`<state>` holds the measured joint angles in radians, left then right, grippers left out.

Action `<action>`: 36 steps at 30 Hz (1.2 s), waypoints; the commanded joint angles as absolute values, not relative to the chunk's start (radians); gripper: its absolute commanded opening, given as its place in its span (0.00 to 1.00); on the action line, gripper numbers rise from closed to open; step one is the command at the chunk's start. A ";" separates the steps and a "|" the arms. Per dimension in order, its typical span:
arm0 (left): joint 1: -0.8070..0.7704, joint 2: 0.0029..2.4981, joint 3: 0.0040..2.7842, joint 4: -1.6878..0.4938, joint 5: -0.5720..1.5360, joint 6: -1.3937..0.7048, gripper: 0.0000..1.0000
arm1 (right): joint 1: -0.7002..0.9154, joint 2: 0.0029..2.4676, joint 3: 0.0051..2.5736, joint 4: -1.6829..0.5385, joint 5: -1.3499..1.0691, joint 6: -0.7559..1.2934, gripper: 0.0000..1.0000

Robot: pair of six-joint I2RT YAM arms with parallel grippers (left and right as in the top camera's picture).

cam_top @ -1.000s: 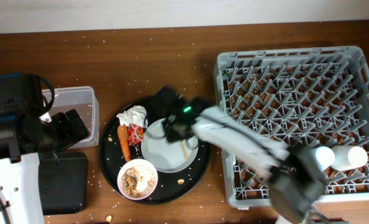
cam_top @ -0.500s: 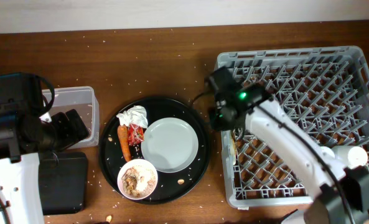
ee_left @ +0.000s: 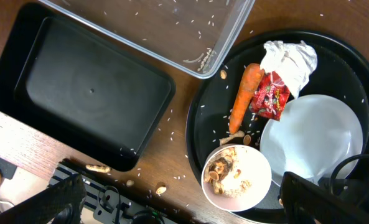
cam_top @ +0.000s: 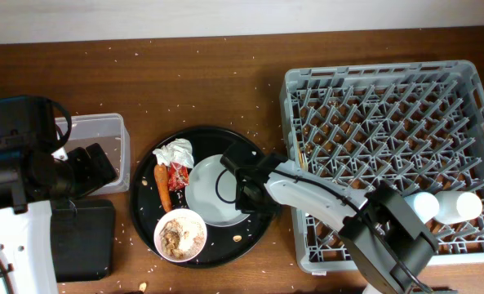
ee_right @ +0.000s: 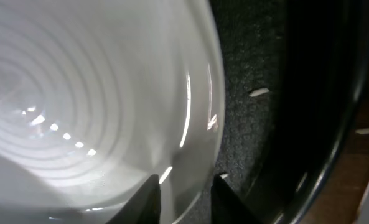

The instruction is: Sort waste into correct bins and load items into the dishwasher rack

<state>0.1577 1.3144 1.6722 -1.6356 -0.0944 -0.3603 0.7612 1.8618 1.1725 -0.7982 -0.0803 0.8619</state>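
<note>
Bins sat at the far left of the table, the clear tub (ee_left: 165,25) just beside the shallow black tray (ee_left: 84,93), and over that side the left gripper (ee_left: 181,186) hung with its jaws spread wide and nothing between them. Next came the round black tray (cam_top: 254,233), carrying the crumpled white paper (cam_top: 175,151), the red wrapper (cam_top: 179,175) touching it, the carrot piece (cam_top: 163,188) and a white bowl (cam_top: 199,225) of brownish food scraps (cam_top: 173,237). On the same tray lay the white plate (cam_top: 207,200), and the right gripper (ee_right: 187,190) stood at its right rim, one finger over the plate and one outside it; whether they pinched it I could not tell. At the far right sat the grey rack (cam_top: 388,122), two pale cups (cam_top: 462,207) lying in its right side
</note>
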 commanded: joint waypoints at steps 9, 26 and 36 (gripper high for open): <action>0.162 1.303 1.682 -1.636 -0.102 -0.366 0.99 | 0.625 1.599 1.369 -1.000 0.171 0.638 0.04; 0.162 1.303 1.682 -1.636 -0.102 -0.366 0.99 | 0.143 1.544 1.475 -1.009 0.937 -0.043 0.04; 0.162 1.303 1.682 -1.636 -0.102 -0.366 0.99 | 0.226 1.541 1.515 -0.946 0.977 -0.116 0.54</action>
<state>0.1577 1.3144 1.6726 -1.6352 -0.0944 -0.3603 0.1627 1.5982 1.4754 -0.9489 0.9428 -0.1047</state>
